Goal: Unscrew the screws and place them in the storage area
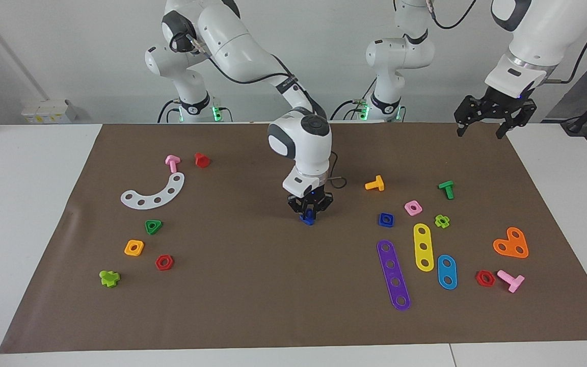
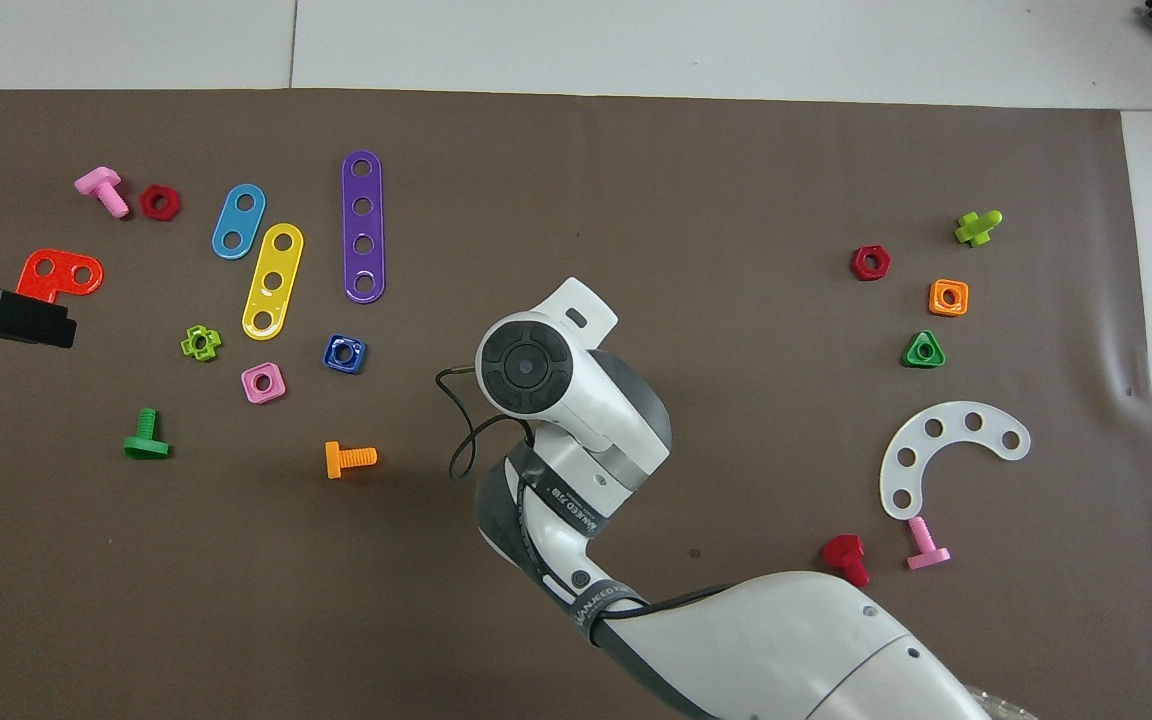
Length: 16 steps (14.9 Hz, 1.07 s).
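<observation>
The right gripper (image 1: 308, 216) is around the blue bolt (image 1: 307, 219) at mid-mat, open mat around it; the blue nut (image 1: 385, 219) lies nearby. The left gripper (image 1: 483, 125) waits, spread, over the mat's (image 1: 252, 295) edge.

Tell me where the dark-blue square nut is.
The dark-blue square nut lies on the brown mat toward the left arm's end, beside the pink square nut, nearer the robots than the purple strip.

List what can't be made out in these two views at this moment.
- Overhead view: the right gripper and the dark-blue bolt it is about to clamp are hidden under the arm's own wrist.
- Facing view: the bolt's shank is covered by the jaws, and whether it touches the mat cannot be told.
- Overhead view: the left gripper is cut off by the picture's edge.
- The dark-blue square nut lies apart, fully visible.
</observation>
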Available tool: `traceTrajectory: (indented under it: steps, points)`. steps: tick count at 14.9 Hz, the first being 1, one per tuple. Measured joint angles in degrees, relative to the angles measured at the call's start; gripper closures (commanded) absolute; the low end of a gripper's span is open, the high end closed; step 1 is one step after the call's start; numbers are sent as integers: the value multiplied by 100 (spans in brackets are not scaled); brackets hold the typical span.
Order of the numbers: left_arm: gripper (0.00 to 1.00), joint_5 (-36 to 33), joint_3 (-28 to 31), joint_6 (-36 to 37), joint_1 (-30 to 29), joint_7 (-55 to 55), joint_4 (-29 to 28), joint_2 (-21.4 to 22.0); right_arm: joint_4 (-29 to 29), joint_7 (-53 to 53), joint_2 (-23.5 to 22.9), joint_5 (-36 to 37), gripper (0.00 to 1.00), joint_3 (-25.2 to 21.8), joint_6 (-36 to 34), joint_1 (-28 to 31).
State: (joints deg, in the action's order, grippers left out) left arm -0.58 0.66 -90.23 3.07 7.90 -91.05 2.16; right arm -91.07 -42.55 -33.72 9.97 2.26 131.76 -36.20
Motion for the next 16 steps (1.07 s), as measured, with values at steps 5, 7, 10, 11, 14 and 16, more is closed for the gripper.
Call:
traceTrajectory:
  steps: [5, 7, 10, 11, 14, 16]
  points:
    - [0, 44, 18, 15, -46, 0, -5, 0, -12, 40, 0, 0, 100, 13, -23, 0]
    - [0, 66, 13, 21, -45, 0, -8, 0, -12, 40, 2, 0, 100, 23, -33, -1]
    - [0, 76, 19, 170, -45, 0, -8, 4, 21, 40, 4, 0, 100, 24, -108, 3]
    - [0, 77, 25, 246, -45, 0, -8, 10, 78, 41, 15, -2, 100, 23, -186, 13]
    - [0, 80, 34, 311, -45, 0, -8, 38, 273, 40, 313, -17, 100, 3, -468, 319]
    - [0, 81, 39, 314, -45, -8, -8, 39, 287, 323, 715, -20, 100, 6, -722, 826]
